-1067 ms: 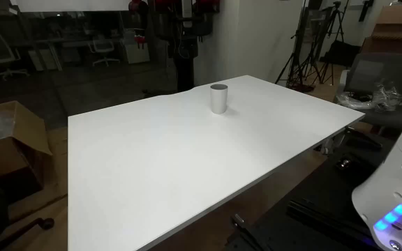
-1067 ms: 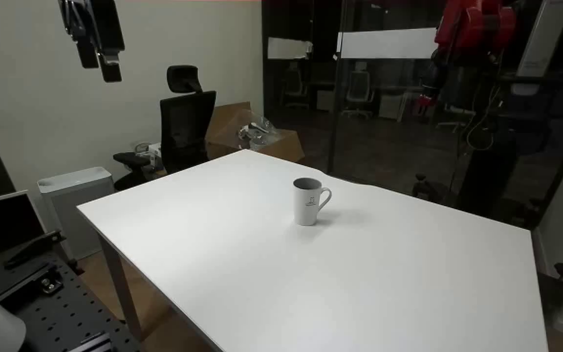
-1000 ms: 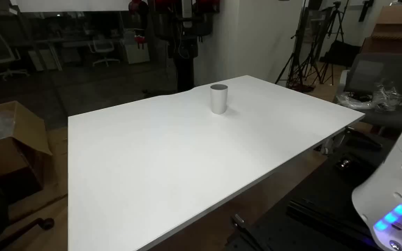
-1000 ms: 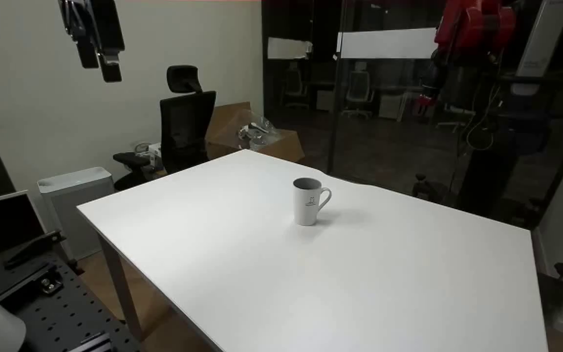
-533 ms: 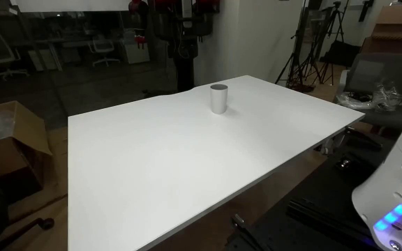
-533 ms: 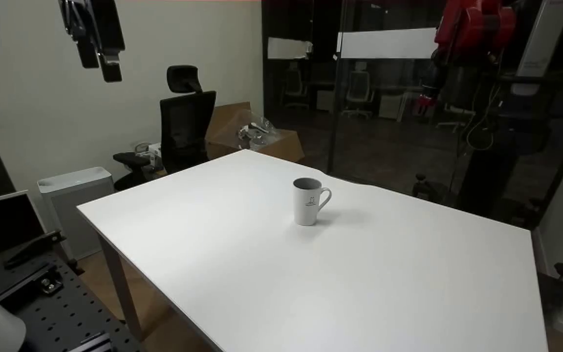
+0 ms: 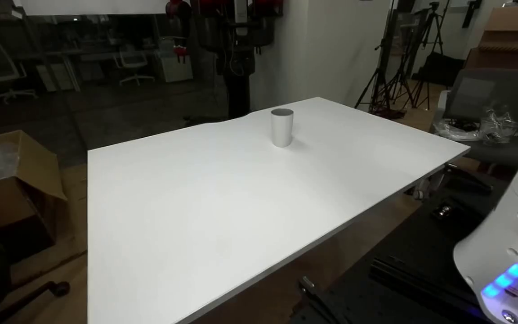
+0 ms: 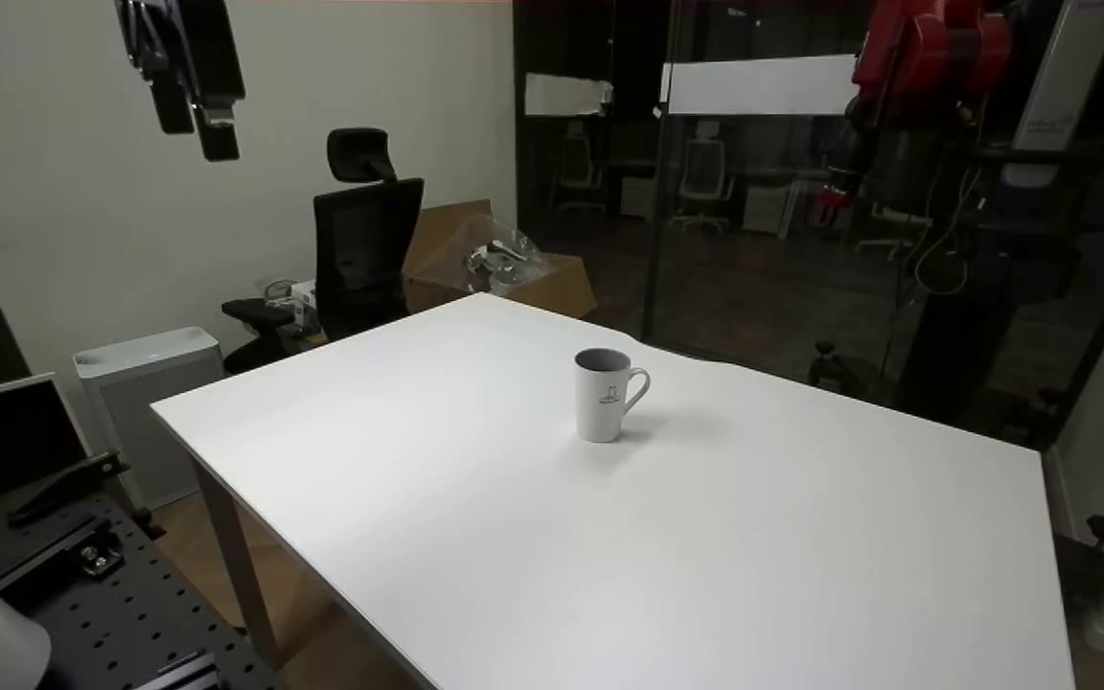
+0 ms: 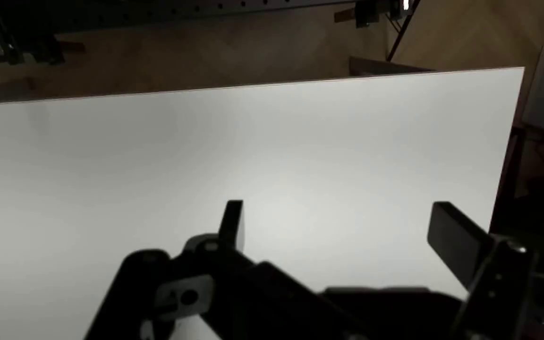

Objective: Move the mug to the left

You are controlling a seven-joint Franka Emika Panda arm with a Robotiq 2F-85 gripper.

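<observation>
While the mug (image 8: 599, 398) stands upright and untouched on the white table (image 8: 514, 556), its base inside the edges and well apart from my gripper (image 9: 338, 208), I weigh how it will handle. It looks like glazed ceramic, so I expect a stiff wall that won't give under a squeeze, little trouble lifting, a surface smooth enough to slide in a weak grip, and a fair chance of chipping if dropped. Being taller than wide, it could tip at a sideways knock, and I can't see to its bottom, so I'd keep it level. I would come from above and take the body around its upper half, fingers (image 9: 456, 241) on opposite sides, avoiding the handle (image 8: 643, 386), which juts out rightward in an exterior view and would likely let the mug twist. In the wrist view my jaws stand spread wide, holding nothing, and the mug doesn't show there. Against the exterior frames from about a second ago I find no difference: mug, arm (image 7: 511, 229) and hanging gripper sit in the same places. There is no earlier wrist view, but the jaws' spread has not altered.
</observation>
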